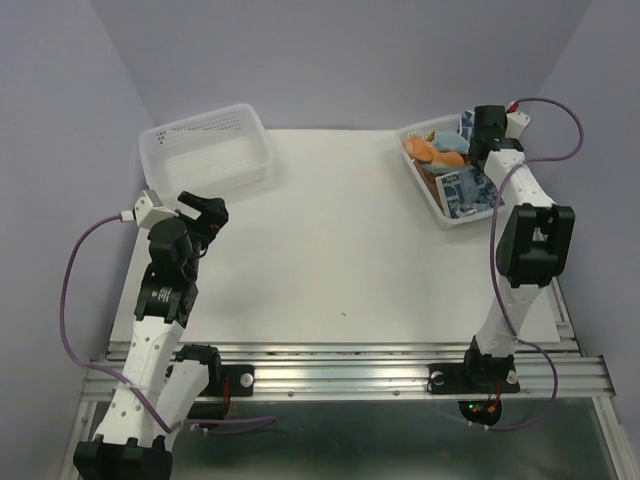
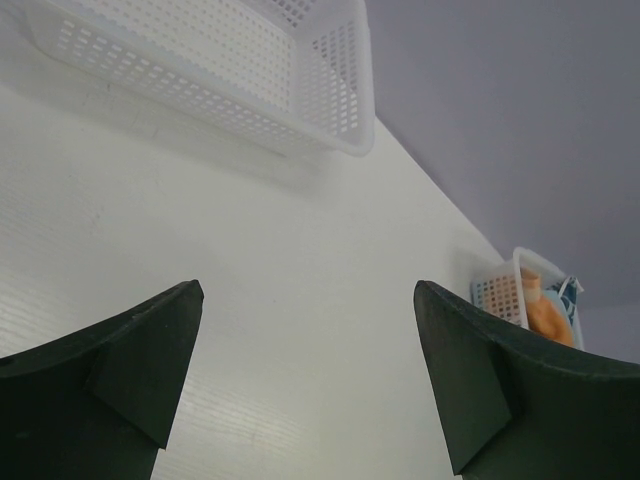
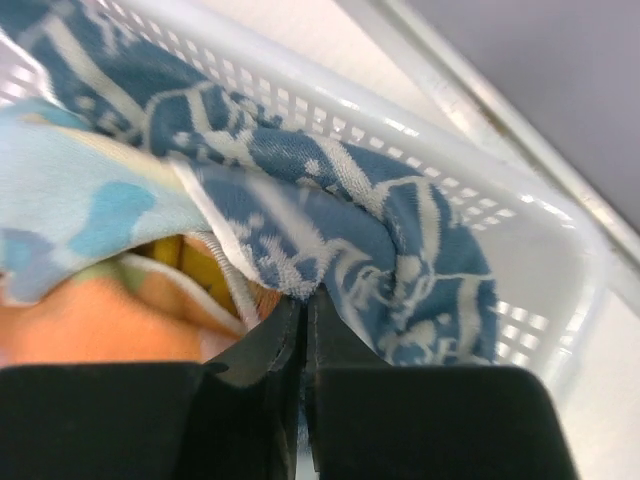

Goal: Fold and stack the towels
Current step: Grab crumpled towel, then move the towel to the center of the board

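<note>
Several towels lie heaped in the white basket (image 1: 428, 196) at the back right: a blue-white patterned towel (image 1: 466, 189), an orange one (image 1: 424, 150) and a light blue one (image 1: 452, 145). My right gripper (image 1: 481, 150) is down in this basket. In the right wrist view it (image 3: 304, 297) is shut on a fold of the blue-white patterned towel (image 3: 400, 215), with light blue cloth (image 3: 90, 215) and orange cloth (image 3: 90, 325) beside it. My left gripper (image 1: 208, 212) is open and empty above the table's left side; its fingers (image 2: 150, 350) frame bare table.
An empty white perforated basket (image 1: 208, 148) stands at the back left, also in the left wrist view (image 2: 240, 70). The white table (image 1: 330, 250) spreads between the two baskets. The metal rail (image 1: 350, 375) runs along the near edge.
</note>
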Available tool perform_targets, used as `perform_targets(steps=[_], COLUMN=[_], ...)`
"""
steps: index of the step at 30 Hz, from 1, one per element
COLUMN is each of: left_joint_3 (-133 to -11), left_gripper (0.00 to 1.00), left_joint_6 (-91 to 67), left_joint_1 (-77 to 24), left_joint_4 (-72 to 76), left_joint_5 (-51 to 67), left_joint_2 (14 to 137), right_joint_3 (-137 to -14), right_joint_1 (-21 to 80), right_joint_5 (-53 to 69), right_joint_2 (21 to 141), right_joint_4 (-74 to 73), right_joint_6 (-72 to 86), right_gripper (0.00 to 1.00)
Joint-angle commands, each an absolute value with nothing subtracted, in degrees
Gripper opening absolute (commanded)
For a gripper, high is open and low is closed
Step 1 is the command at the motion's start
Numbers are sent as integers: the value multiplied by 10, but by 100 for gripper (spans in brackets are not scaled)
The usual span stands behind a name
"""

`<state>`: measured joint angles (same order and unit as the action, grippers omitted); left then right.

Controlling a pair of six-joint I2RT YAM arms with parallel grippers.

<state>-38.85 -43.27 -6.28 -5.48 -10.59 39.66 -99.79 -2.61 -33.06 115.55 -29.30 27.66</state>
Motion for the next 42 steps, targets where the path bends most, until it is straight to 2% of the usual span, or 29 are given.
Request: perform_targets(steps=[1, 5, 8, 16, 19, 20, 23, 32, 36, 39, 40, 42], left_joint_3=[-384, -383, -384, -390, -392, -393, -395, -403, -403, -403, -400, -396], left_gripper=[99, 99, 99, 99, 99, 99, 99, 99, 99, 99, 99, 99], left_joint_6=[-424, -430, -434, -442, -446, -448, -451, -459, -465, -469, -472, -473], left_joint_1=[-62, -62, -62, -62, -62, -62, -62, -62, -62, -62, -62, -62], left_joint_4=[-30, -27, -25, -26, -27, -29, -36, -89, -105, -113, -112, -111], left_joint_5=[-94, -74, -48, -15, -5, -3, -3, -9, -29, -31, -30, -27], left_joint_2=[391, 386, 374, 337, 322, 313, 303, 273, 262, 260, 260, 265], right_joint_3=[-1005, -1006, -1014, -1163, -1232, -1244, -1258, -1241, -1167, -1022, -908, -790], right_joint_1=[-29, -28, -28, -26, -15, -1, 78, 250, 272, 272, 272, 272], right_joint_5=[-345, -309, -260, -62, 53, 111, 175, 284, 307, 243, 229, 169], right_joint_2=[1036, 930, 873, 835, 845, 853, 862, 888, 869, 812, 774, 738], right_joint_4=[-273, -287, -264, -313, -343, -355, -358, -254, -139, -113, -99, -79], right_joint_6=[248, 214, 165, 143, 156, 166, 169, 238, 335, 391, 412, 449], right_gripper=[4, 5, 1, 1, 1, 1, 1, 4, 6, 8, 11, 14])
